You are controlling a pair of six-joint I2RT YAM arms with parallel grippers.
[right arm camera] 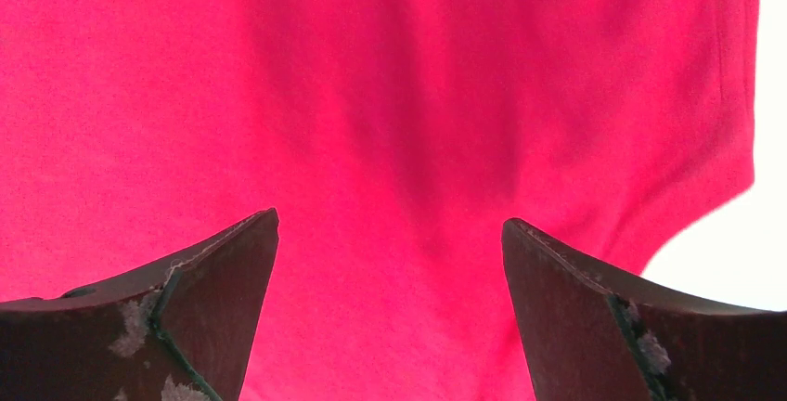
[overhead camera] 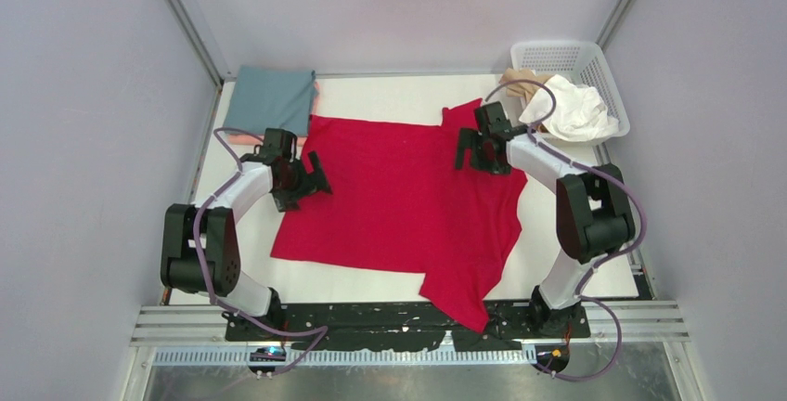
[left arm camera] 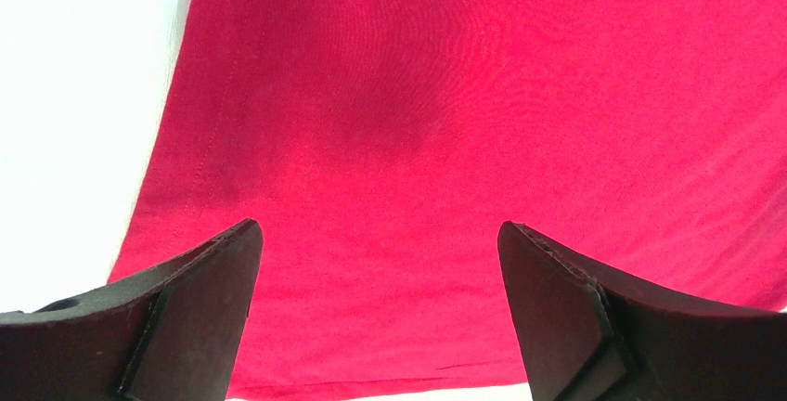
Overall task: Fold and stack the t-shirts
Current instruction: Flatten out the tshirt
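A bright red t-shirt (overhead camera: 399,201) lies spread flat across the middle of the white table; one corner hangs over the near edge. It fills the left wrist view (left arm camera: 464,113) and the right wrist view (right arm camera: 371,95). My left gripper (overhead camera: 314,178) is open and empty above the shirt's left edge. My right gripper (overhead camera: 470,152) is open and empty above its upper right part, near a sleeve. A folded grey-teal shirt (overhead camera: 271,99) lies at the back left on a salmon pink one (overhead camera: 243,138). A white shirt (overhead camera: 577,109) and a beige shirt (overhead camera: 522,83) sit in the basket.
The white plastic lattice basket (overhead camera: 568,58) stands at the back right corner. Grey walls and metal posts enclose the table. A black base plate (overhead camera: 390,322) runs along the near edge.
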